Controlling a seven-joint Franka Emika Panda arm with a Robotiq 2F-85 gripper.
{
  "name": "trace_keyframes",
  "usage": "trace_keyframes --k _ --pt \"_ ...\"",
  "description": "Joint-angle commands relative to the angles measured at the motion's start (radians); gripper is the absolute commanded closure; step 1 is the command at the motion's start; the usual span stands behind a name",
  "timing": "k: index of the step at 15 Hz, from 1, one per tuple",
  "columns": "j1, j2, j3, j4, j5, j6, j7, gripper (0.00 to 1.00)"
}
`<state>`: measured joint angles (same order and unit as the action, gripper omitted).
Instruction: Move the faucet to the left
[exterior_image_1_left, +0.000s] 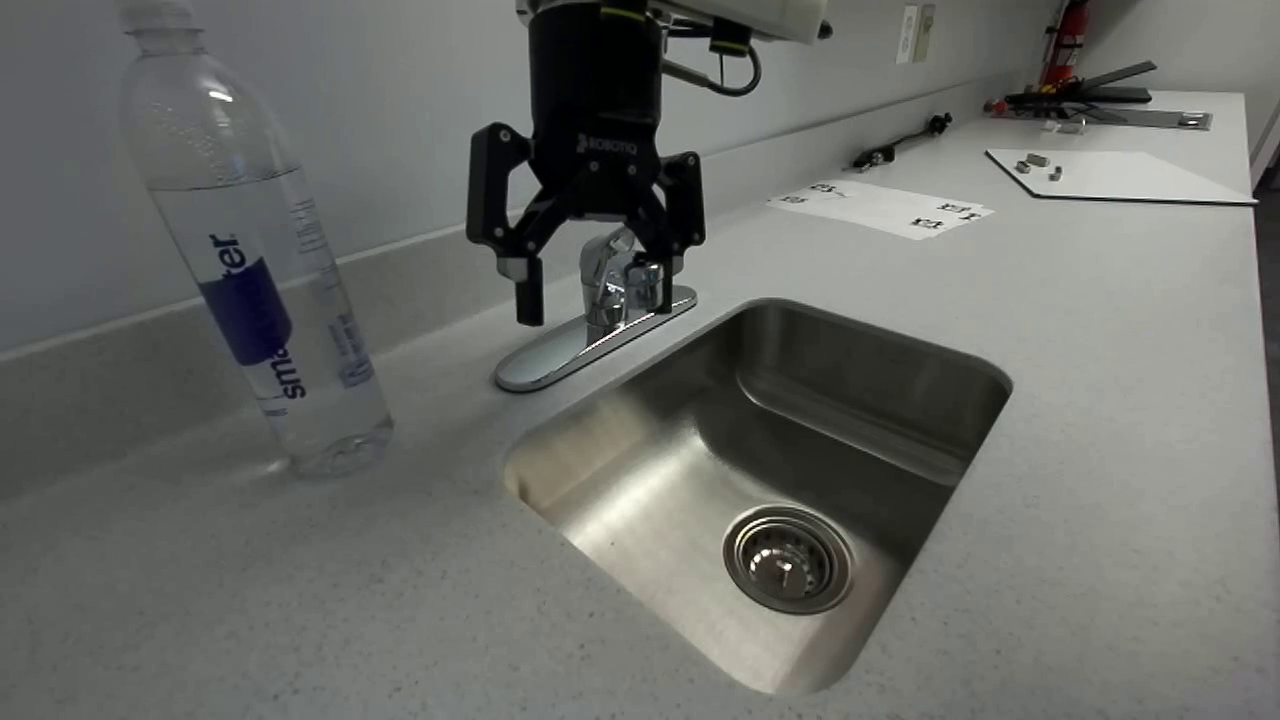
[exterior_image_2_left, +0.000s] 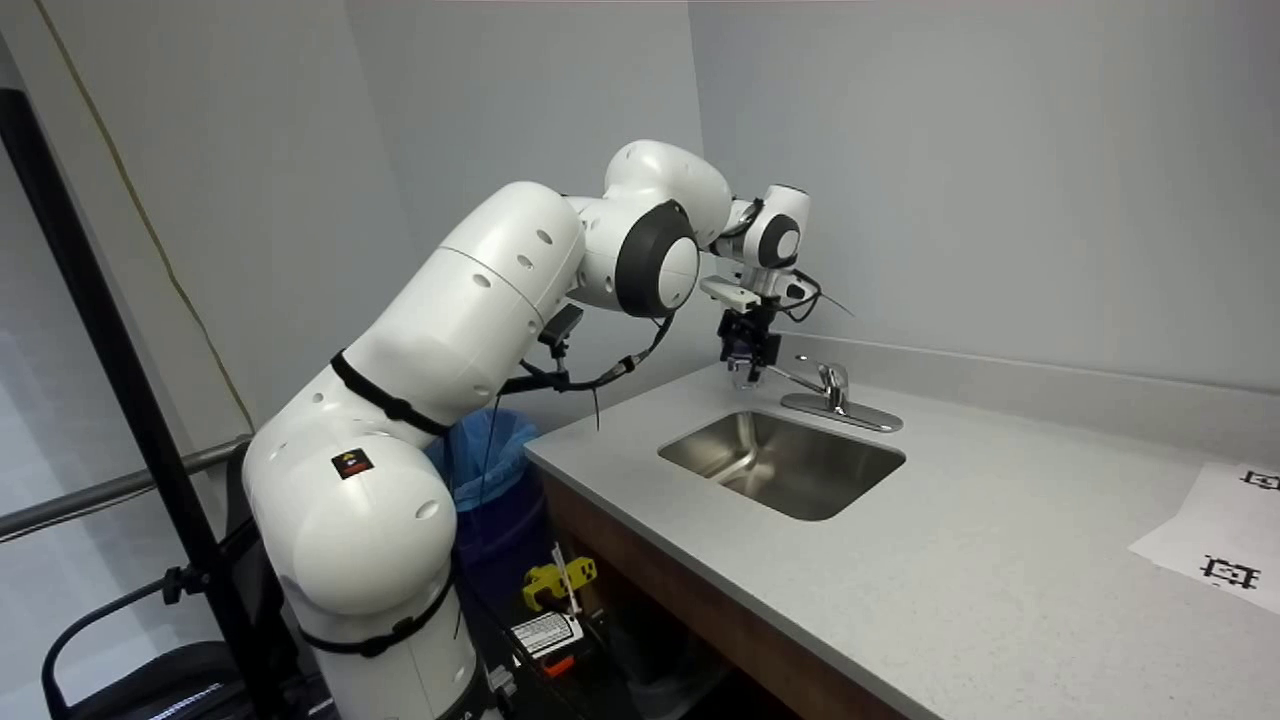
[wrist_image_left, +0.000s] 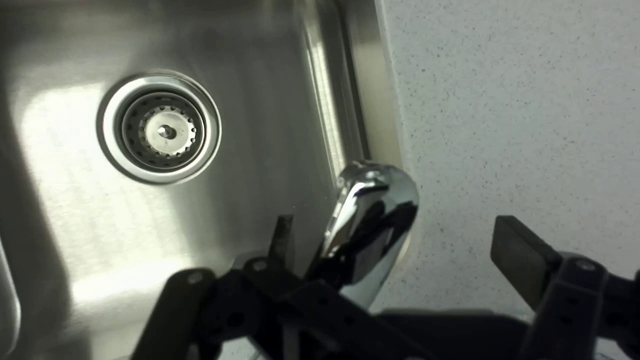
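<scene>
The chrome faucet (exterior_image_1_left: 550, 358) stands on its flat base plate behind the sink; in an exterior view my gripper (exterior_image_1_left: 598, 297) hangs in front of its body. In an exterior view the faucet (exterior_image_2_left: 835, 384) shows whole, its slim spout reaching left toward my gripper (exterior_image_2_left: 741, 364). In the wrist view the spout's end (wrist_image_left: 372, 215) lies between the spread fingers of my gripper (wrist_image_left: 400, 245), much nearer the left finger. The gripper is open and holds nothing. Whether a finger touches the spout cannot be told. The rest of the faucet is hidden there by the gripper.
The steel sink basin (exterior_image_1_left: 640, 480) with its drain (wrist_image_left: 162, 127) is sunk into the counter beside the faucet. A tall water bottle (exterior_image_1_left: 270, 330) stands near the wall. Paper sheets with markers (exterior_image_1_left: 880, 208) lie farther along the counter. The wall (exterior_image_2_left: 1000, 200) rises behind the faucet.
</scene>
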<state>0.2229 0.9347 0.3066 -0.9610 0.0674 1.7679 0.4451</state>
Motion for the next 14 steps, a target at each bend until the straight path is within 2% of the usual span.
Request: trace_keyframes --k 1,14 --pt "0.005 0.037 0.026 0.079 0.031 0.048 -0.003 0.00" --pt "0.003 0.046 0.053 0.073 0.017 0.137 -0.023 0.00"
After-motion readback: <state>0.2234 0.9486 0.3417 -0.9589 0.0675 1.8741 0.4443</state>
